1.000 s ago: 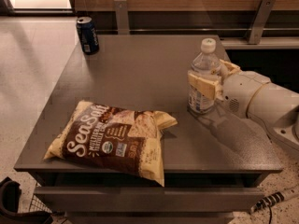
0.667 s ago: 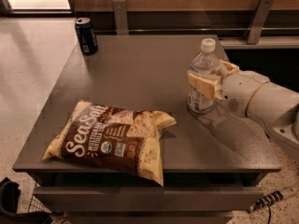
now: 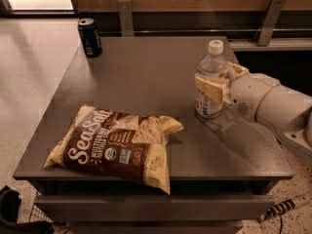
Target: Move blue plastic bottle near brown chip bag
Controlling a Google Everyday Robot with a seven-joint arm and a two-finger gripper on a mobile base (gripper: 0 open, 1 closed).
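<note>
Three objects share the grey table [image 3: 146, 77], listed as I see them from the near edge outward. Nearest, the brown chip bag [image 3: 117, 143] lies flat towards the near left corner, "Sea Salt" lettering up, with its lower right corner hanging just over the near edge. Further back, close to the right edge and about midway along it, the blue plastic bottle [image 3: 209, 107] stands upright on the table, white cap on top, well apart from the bag. My gripper [image 3: 214, 77] reaches in from the right on its white arm [image 3: 273, 101]; its cream fingers [image 3: 210, 89] sit on either side of the bottle's middle, opening around it. Farthest, a dark blue soda can [image 3: 90, 37] stands upright at the far left corner, well apart from both bag and bottle.
</note>
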